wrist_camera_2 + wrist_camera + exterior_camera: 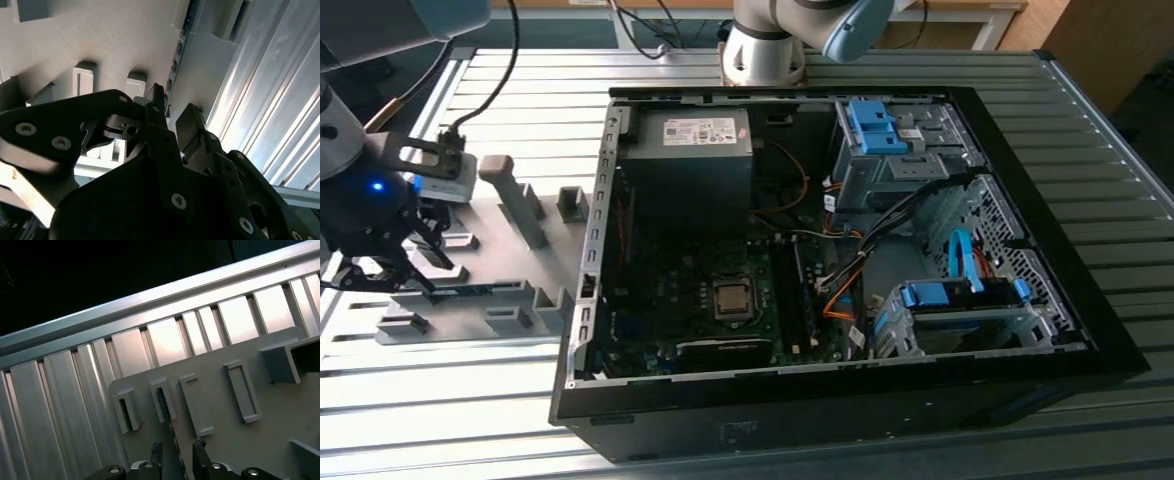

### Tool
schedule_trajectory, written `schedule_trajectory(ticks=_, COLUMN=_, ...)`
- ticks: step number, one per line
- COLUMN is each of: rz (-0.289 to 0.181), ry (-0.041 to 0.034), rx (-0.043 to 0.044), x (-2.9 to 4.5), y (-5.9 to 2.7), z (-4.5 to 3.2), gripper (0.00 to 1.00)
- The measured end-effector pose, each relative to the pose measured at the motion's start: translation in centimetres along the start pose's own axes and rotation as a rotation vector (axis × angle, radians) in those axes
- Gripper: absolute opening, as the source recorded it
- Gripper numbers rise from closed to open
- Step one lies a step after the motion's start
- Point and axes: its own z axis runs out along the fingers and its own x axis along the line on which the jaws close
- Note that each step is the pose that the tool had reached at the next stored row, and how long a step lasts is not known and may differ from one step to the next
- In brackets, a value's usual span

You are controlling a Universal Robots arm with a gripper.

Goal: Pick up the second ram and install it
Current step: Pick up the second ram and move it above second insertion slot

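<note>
**Hand straddling the second ram at the fixture, not closed on it**

Exterior view: the hand (380, 275) is hanging over the grey fixture plate (480, 260) at the exterior view's left. The second ram (474, 290) is lying along the plate as a thin dark strip, running from under the hand toward the open computer case (1067, 330). From here I cannot tell how close the fingers are to the stick.

The wrist views are filling that in. In the first wrist view the second ram (167, 415) is standing on edge, its far end sitting in one of the raised slot blocks (242, 390). The two fingers (156, 452) are reaching down on either side of it, with a gap showing on each side. In the second wrist view one finger is sitting just beside the stick (175, 65) and the other is standing apart. So the hand is partly open and gripping nothing.

The exterior view is also showing the case interior, with a power supply (700, 135), a processor socket (734, 297) and blue drive brackets (874, 125). The arm's base (767, 50) is standing behind the case.

The surface (480, 400) is made of ribbed aluminium slats, and it is carrying both the plate and the case. Black cables (514, 40) are trailing across its far edge. A wooden panel (1107, 40) is showing beyond, at the exterior view's upper right.
</note>
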Motion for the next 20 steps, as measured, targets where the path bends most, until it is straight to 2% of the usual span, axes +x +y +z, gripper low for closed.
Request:
schedule_trajectory(ticks=5, rz=-0.089, ry=0.0014, rx=0.0009, x=0.00, y=-0.01, z=0.45, gripper=0.37)
schedule_trajectory(ticks=7, rz=-0.105, ry=0.0017, rx=0.0017, x=0.00, y=-0.01, z=0.58, gripper=0.37)
schedule_trajectory(ticks=8, rz=-0.106, ry=0.0013, rx=0.0037, x=0.00, y=0.00, z=0.61, gripper=0.37)
schedule_trajectory(ticks=12, rz=-0.106, ry=-0.0037, rx=0.0236, x=0.00, y=0.00, z=0.75, gripper=0.37)
schedule_trajectory(ticks=14, rz=-0.112, ry=-0.0043, rx=0.0246, x=0.01, y=0.00, z=0.82, gripper=0.37)
schedule_trajectory(ticks=20, rz=-0.218, ry=-0.0037, rx=0.0254, x=0.01, y=-0.01, z=1.15, gripper=0.37)
